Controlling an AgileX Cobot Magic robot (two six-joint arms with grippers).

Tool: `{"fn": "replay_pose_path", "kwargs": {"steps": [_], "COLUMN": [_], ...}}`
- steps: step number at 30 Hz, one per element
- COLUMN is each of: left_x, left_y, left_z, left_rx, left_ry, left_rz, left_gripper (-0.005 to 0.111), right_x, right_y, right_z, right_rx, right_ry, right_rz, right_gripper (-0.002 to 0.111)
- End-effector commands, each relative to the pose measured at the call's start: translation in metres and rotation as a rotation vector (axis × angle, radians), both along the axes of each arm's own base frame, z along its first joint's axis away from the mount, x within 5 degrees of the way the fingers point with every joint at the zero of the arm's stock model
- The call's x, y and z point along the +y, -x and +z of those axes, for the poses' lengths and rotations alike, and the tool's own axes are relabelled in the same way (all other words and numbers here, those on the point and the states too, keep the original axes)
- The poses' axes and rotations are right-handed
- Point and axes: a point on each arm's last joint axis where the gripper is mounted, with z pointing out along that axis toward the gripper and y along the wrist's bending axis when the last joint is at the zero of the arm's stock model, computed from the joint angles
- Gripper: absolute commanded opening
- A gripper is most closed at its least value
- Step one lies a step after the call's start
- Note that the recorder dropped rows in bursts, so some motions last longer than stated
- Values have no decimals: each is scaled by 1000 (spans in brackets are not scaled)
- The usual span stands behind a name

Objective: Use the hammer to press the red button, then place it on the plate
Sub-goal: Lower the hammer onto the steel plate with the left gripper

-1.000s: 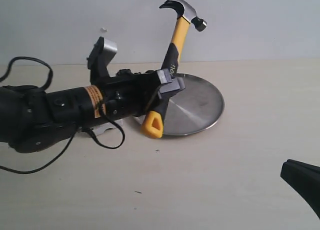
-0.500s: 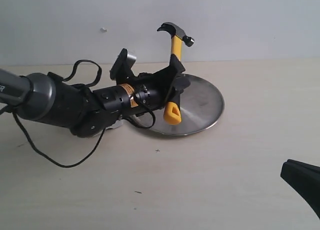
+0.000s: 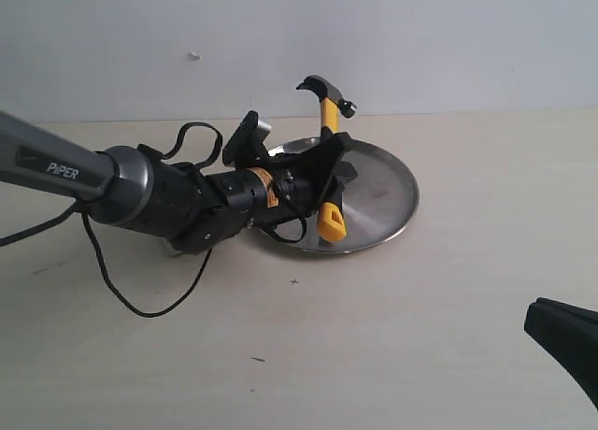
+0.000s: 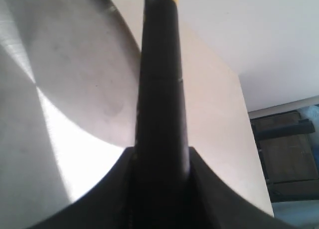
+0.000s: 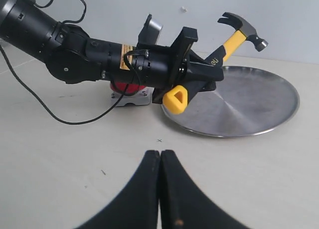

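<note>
The left pincer [image 3: 329, 173] is clamped on the black rubber middle of the small claw hammer with the dark metal head and yellow handle [image 3: 328, 114]. It grips the hammer there so the hammer will not slip or spin.

The hammer leans a little over the round, shiny silver metal plate [image 3: 392, 192]. Its head is up and its yellow end is down, low over the plate's edge. I cannot tell if the yellow end touches the plate. I think it is held low so it can be laid down softly and not dropped.

The big red dome-shaped button on its grey base [image 5: 125, 87] sits just beside the plate, mostly hidden under the left arm.

The right pincer [image 5: 160, 162] has its two tips pressed together with nothing in them. It hangs well apart from the plate, well above the pale surface [image 3: 420, 336], likely to keep out of the way.
</note>
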Motion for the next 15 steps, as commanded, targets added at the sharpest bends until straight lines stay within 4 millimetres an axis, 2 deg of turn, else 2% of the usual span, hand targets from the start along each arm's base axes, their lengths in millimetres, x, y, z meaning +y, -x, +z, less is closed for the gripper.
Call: {"fn": "replay_pose_path", "kwargs": {"steps": [1, 11, 15], "left_x": [-4, -9, -10], "left_y": [-9, -24, -28], "left_z": [12, 18, 13], "left_rx": [-71, -48, -39], "left_ry": [64, -36, -74], "left_rz": [-7, 27, 30], "left_gripper": [0, 0, 0], "right_x": [0, 0, 0], "right_y": [0, 0, 0], "right_z": [-1, -1, -1], "right_rx": [-1, -1, -1], "right_ry": [-2, -2, -2], "right_rz": [-2, -2, -2], "right_gripper": [0, 0, 0]}}
